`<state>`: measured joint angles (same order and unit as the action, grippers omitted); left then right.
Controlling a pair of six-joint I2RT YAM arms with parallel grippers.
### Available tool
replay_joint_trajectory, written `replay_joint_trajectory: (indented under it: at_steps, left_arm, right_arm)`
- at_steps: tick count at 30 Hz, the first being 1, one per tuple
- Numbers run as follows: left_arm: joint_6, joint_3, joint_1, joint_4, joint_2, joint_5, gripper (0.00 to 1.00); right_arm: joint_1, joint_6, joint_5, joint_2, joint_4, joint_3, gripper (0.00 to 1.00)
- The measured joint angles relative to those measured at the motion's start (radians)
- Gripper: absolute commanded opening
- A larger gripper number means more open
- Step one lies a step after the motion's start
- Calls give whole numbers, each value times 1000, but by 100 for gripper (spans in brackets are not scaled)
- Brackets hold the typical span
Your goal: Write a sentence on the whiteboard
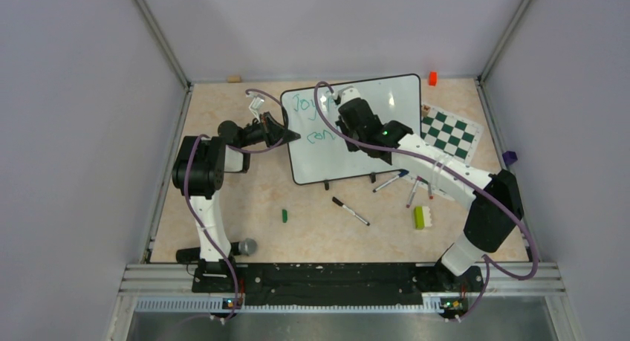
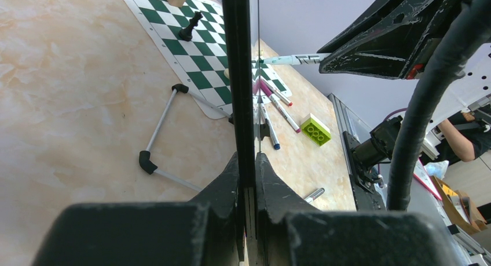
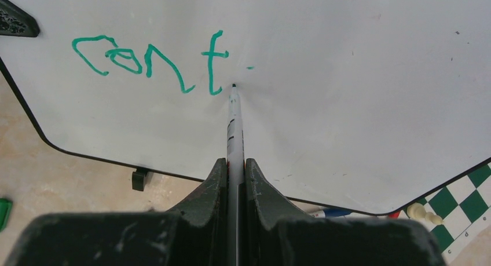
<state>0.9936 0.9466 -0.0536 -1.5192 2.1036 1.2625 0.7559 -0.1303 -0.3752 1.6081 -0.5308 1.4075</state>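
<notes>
R gripper (image 3: 234, 163) clamped on marker (image 3: 234, 118), tip at whiteboard (image 3: 359, 75).
Tip sits 4 o'clock of sentence (image 3: 147, 60), reading "cont"; L gripper (image 2: 248, 161) pinches board edge.

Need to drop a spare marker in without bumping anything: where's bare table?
Bare: the near strip of table between the black marker and the front rail; also between the small green piece and the left arm. Crowded: loose markers, lime block, chess mat by the right arm.
</notes>
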Motion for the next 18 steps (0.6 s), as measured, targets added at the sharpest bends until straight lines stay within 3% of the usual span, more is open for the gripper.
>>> replay_joint_trajectory:
  at_steps: [18]
  left_arm:
    - [0,0,0,0,0,0,0]
  right_arm:
    - [0,0,-61,5,-18,5,0]
